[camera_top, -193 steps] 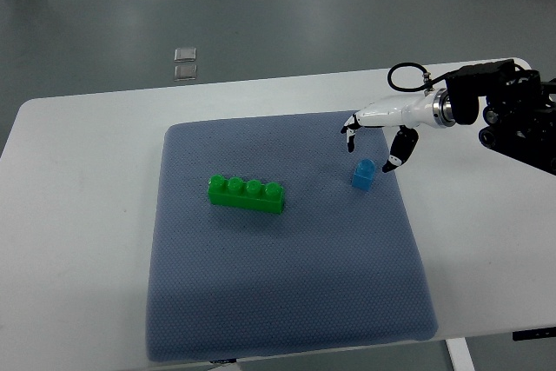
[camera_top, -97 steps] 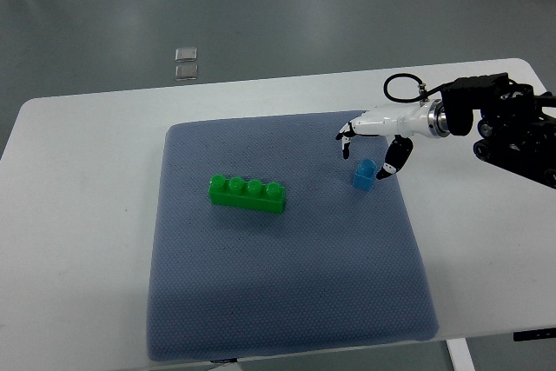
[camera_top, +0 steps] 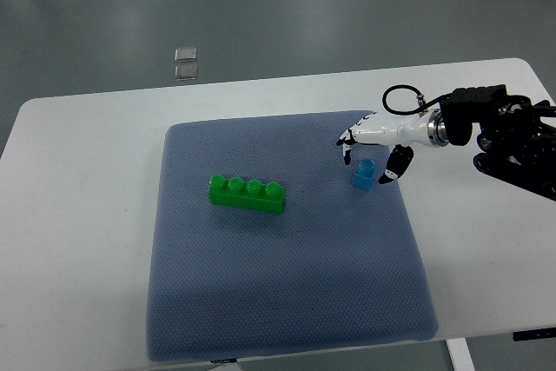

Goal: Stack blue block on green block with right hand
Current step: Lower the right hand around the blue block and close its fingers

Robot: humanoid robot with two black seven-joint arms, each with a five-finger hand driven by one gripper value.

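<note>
Over the blue block [camera_top: 363,174] the right hand [camera_top: 372,155] brackets it with spread fingers (nothing gripped), needing to close before carrying it to the green block [camera_top: 247,194].

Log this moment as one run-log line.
phase: pre-grasp | right hand: open, fingers straddling blue block | blue block: on mat | green block: bare
</note>
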